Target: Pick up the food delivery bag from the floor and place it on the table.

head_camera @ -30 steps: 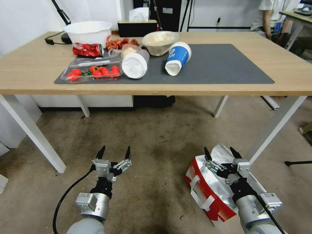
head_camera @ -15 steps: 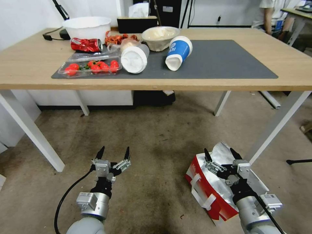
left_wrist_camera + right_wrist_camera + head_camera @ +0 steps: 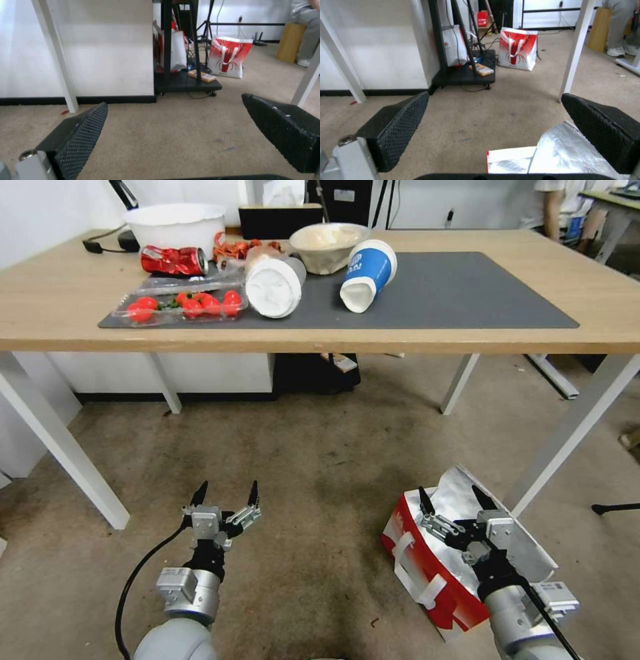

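Beneath right claw (image 3: 457,492), food delivery bag (image 3: 427,563).

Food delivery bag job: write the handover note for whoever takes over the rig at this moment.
Right claw: open, empty, above the open top of the food delivery bag.
Left claw: open, empty, over bare floor, well left of the bag.
Bag: on the floor near the table's front right leg, foil flap up.
Done: nothing gripped.
Left: grip the bag, lift it, set it on the table; the mat's right half looks free.
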`<state>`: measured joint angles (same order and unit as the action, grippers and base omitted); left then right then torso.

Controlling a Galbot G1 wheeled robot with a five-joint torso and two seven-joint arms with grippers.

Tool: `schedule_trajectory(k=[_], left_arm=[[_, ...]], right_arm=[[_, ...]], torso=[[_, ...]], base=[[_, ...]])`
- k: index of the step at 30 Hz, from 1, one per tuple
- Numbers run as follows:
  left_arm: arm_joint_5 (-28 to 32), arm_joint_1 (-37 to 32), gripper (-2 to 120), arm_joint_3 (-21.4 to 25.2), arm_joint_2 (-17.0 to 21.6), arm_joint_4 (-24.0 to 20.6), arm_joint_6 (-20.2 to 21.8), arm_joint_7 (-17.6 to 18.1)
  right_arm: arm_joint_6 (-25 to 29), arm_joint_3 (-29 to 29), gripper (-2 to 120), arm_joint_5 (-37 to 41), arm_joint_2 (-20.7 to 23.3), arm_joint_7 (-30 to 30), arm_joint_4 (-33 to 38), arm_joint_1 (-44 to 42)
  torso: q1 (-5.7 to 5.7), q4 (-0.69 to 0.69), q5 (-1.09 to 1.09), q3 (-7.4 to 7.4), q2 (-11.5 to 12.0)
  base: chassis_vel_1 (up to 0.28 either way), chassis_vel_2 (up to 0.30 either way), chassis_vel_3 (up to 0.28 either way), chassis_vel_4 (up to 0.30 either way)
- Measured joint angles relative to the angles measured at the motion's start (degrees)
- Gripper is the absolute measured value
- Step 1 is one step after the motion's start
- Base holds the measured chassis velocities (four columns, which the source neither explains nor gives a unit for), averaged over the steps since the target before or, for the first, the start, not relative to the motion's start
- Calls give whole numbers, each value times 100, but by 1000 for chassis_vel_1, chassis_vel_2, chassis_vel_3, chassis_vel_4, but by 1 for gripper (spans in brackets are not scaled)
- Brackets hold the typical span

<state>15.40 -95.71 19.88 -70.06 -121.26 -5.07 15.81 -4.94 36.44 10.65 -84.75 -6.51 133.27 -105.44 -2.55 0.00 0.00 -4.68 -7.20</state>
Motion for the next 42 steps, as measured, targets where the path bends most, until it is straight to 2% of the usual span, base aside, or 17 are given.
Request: schedule_trajectory(k=[22,33,40,42], left_arm=[[13,28,100,-3,-10,71,-23,3],[75,67,100,-4,15,111,-36,-7],[0,106,100,-5,11,215,-293,-134],[-15,98,100,-6,12,248,-379,-301]], right_arm=[[26,3,100,-75,-19,-23,-3,-48],[28,12,100,-100,-42,-24,-3,-64],[76,101,100,-121,20,-64,-76,-51],[372,342,100,-108,168,-397,-252,42]], torso=[[50,0,0,466,512],[72,0,0,467,598],[72,-1,0,467,585],[71,0,1,468,575]], base=[[0,0,0,0],[0,0,0,0],[0,0,0,0],[0,0,0,0]])
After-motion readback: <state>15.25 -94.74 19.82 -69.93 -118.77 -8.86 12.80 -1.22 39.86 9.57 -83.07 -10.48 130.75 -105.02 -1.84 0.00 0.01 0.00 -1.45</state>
